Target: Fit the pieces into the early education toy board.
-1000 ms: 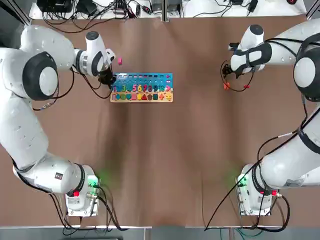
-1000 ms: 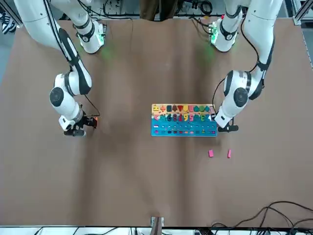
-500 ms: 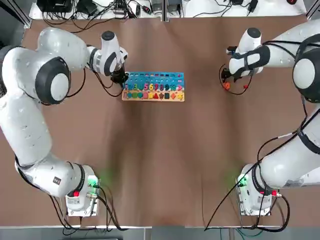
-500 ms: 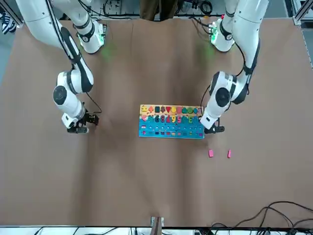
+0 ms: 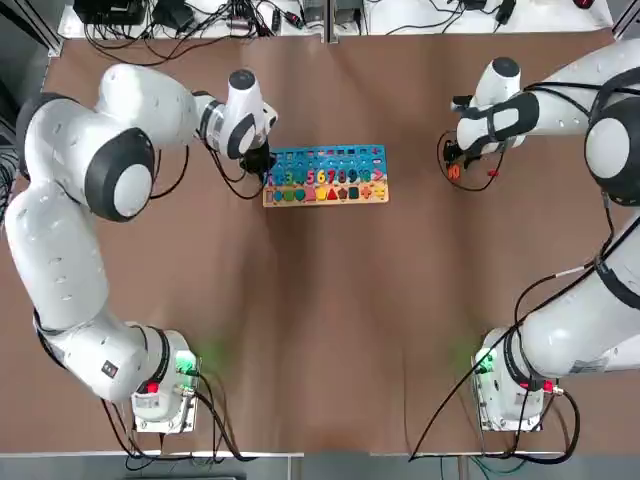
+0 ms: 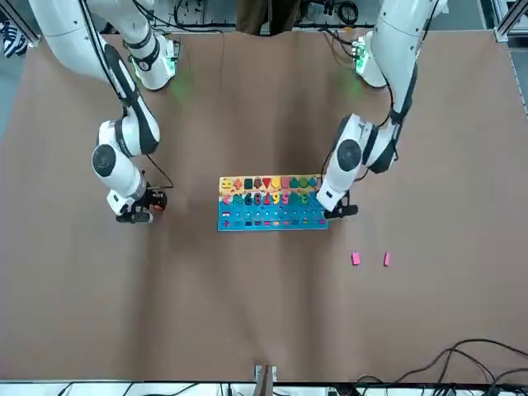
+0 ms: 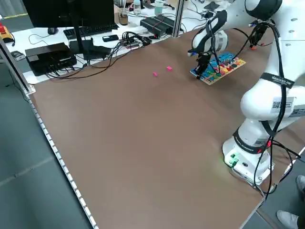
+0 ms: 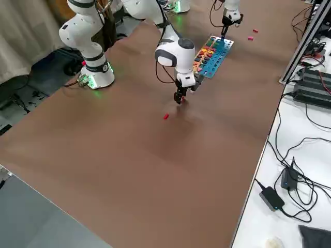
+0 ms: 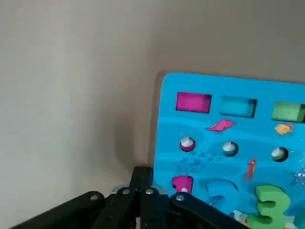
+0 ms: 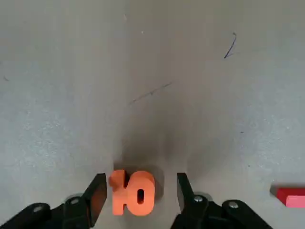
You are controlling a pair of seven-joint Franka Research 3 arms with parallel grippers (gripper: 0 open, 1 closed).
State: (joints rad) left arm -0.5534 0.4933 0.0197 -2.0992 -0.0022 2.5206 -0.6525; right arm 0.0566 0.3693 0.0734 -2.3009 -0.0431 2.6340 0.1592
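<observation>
Even, bright overhead light falls on the table, with no glare. Soft shadows sit under the board and beside the orange 10. Both wrist views are sharp near the fingers.

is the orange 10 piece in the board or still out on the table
Out. The orange 10 piece lies flat on the bare table between the right gripper fingers, a short way from the board.

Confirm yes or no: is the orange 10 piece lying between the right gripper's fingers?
Yes: in the right wrist view the orange 10 piece lies on the table between the right gripper's two fingers, with gaps on both sides.
</observation>
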